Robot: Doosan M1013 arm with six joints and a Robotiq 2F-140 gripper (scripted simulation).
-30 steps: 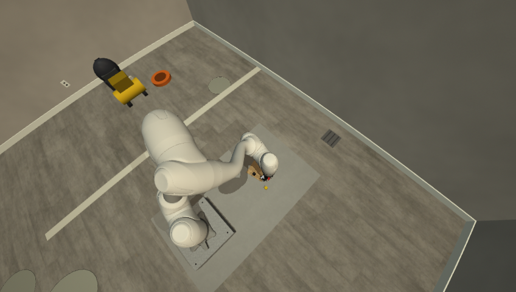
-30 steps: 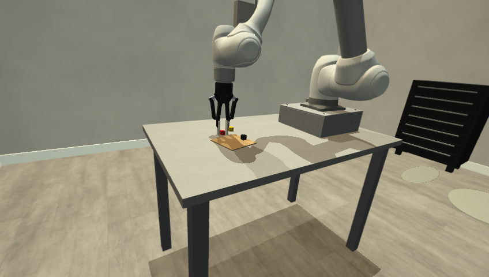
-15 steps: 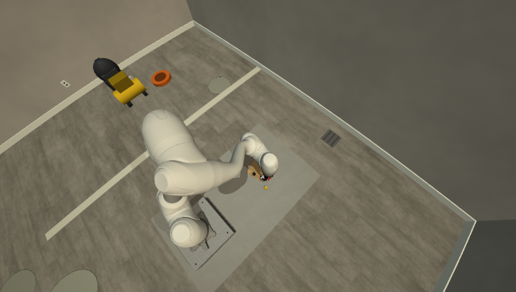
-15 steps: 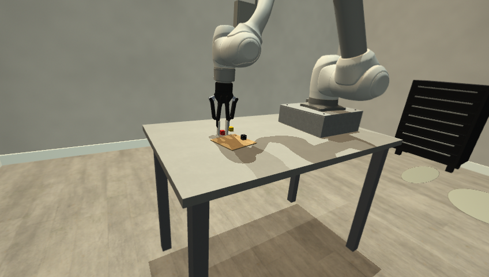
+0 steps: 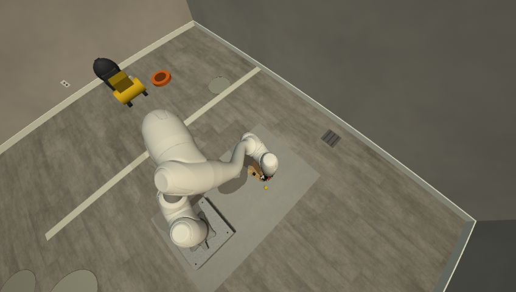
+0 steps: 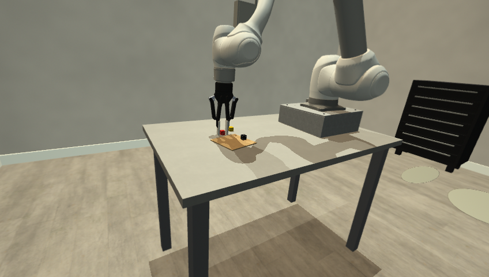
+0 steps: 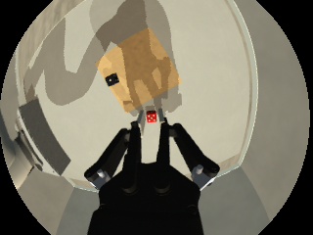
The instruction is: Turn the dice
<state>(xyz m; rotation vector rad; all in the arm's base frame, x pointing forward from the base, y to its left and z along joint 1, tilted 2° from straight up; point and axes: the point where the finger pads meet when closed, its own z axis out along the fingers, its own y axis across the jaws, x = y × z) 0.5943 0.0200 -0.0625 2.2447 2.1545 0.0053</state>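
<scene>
A tan mat (image 6: 233, 141) lies flat on the table. A black die (image 6: 243, 137) sits on it near one corner and also shows in the wrist view (image 7: 112, 80). A red die (image 6: 222, 131) rests on the bare table, just off the mat's edge. My gripper (image 6: 222, 133) points straight down with its fingers partly open, one on each side of the red die (image 7: 152, 117) and low by the table, not clamped on it. A yellow die (image 6: 230, 128) (image 5: 265, 187) lies on the bare table just beyond the mat, seen from above too.
The robot's grey base block (image 6: 319, 118) stands on the table's right rear. A black slatted rack (image 6: 442, 123) stands on the floor at right. A yellow cart (image 5: 123, 84) and an orange ring (image 5: 160, 78) are far off on the floor.
</scene>
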